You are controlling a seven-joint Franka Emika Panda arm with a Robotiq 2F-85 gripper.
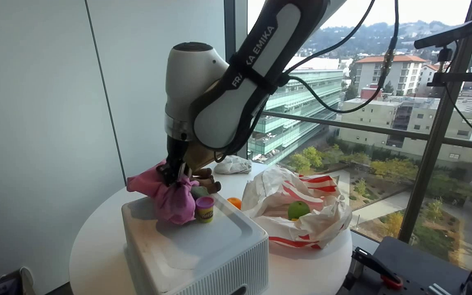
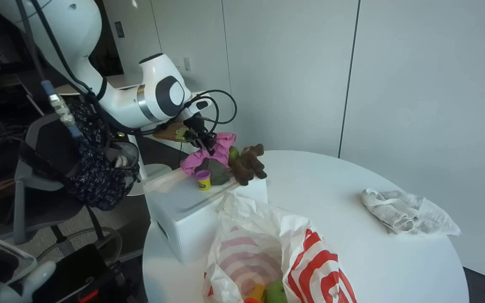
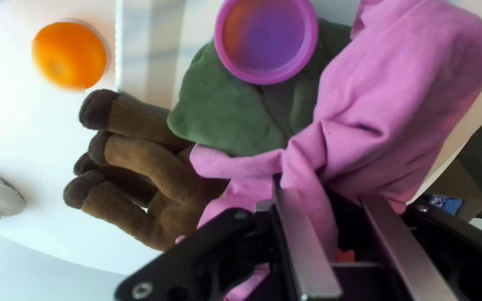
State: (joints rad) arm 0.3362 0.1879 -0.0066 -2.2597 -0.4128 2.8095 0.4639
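Pink cloth (image 3: 379, 108) between jaws of the claw (image 3: 324, 192)

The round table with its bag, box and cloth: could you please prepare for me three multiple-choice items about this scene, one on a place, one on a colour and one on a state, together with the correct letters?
1. Where is the small tub with respect to the white box?
A) Under it
B) Inside it
C) On top of it

2. What colour is the cloth between the fingers?
A) Pink
B) Yellow
C) Black

3. In what state is the plastic bag?
A) Tied shut
B) Open at the mouth
C) Folded flat

1: C, since both exterior views show it upright on the upper face.
2: A, since the wrist view shows pink folds passing between them.
3: B, since a round green thing can be seen inside it.
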